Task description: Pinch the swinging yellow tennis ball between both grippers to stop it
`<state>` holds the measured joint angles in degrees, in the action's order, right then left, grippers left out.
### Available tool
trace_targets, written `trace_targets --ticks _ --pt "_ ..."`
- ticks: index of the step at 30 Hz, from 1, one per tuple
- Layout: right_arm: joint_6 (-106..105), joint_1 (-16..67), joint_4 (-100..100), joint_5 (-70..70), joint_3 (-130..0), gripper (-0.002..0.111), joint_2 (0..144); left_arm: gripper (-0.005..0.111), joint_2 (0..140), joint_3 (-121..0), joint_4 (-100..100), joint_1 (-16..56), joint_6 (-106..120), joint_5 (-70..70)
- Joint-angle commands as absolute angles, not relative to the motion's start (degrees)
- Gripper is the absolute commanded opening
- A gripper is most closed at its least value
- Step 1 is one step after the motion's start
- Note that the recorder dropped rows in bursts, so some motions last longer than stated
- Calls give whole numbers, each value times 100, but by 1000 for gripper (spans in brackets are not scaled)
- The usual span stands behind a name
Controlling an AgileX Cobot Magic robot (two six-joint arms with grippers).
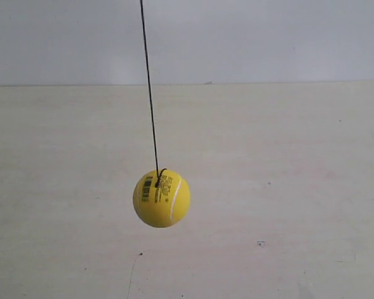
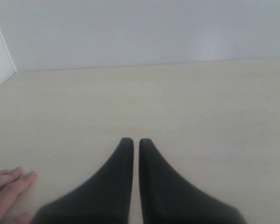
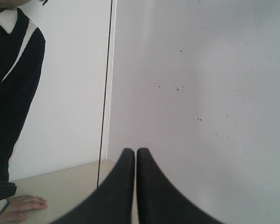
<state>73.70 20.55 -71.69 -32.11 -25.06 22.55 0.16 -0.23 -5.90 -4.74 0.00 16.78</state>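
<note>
The yellow tennis ball (image 1: 161,199) hangs free on a thin black string (image 1: 149,87) above the pale table (image 1: 287,187). The left gripper (image 2: 136,142) has its 2 fingers drawn almost together around nothing, and so does the right gripper (image 3: 132,151). A person's hand (image 2: 9,186) rests on the table.

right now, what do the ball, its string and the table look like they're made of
Ball: probably rubber or smooth plastic, not felt; the skin looks even and slightly glossy, with a printed seam and barcode. String: thin black cord, taut; fibre cannot be told. Table: pale matte board with faint grain, likely laminate or wood.
</note>
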Motion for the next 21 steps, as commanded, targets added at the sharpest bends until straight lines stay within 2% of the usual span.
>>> trace_targets --ticks 1,15,21 --pt "7362 2057 -7148 -3190 -2535 0 2244 5 0 0 -590 -496 0 1696" --pt "7198 2057 -7013 -2868 -2511 0 2244 5 0 0 -590 -496 0 1696" --pt "6020 2057 -5345 -2780 -2097 0 2212 5 0 0 -590 -496 0 1696"
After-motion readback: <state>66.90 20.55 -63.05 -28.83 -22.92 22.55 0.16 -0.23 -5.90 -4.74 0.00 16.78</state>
